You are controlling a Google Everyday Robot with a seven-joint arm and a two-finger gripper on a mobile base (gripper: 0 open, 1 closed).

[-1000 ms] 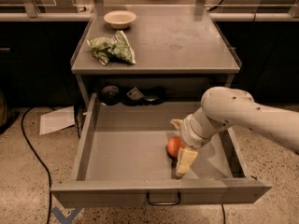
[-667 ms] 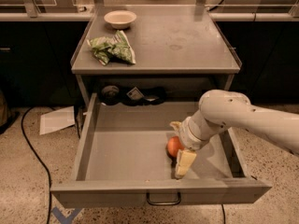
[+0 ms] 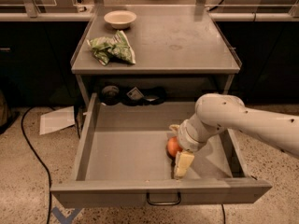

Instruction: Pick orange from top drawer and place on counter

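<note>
The orange (image 3: 172, 147) lies on the floor of the open top drawer (image 3: 126, 143), near its front right. My gripper (image 3: 177, 150) reaches down into the drawer from the right. Its pale fingers (image 3: 183, 164) stand on either side of the orange and are still wide open; the orange still rests on the drawer floor. The counter (image 3: 182, 41) is the grey cabinet top above the drawer.
A beige bowl (image 3: 120, 18) and a green-and-white snack bag (image 3: 112, 49) sit on the left of the counter. Dark objects (image 3: 133, 95) lie on the shelf behind the drawer. A cable (image 3: 32, 157) and a paper sheet (image 3: 57, 120) lie on the floor to the left.
My arm has shifted slightly to the left. The orange has stayed where it was between the fingers.
</note>
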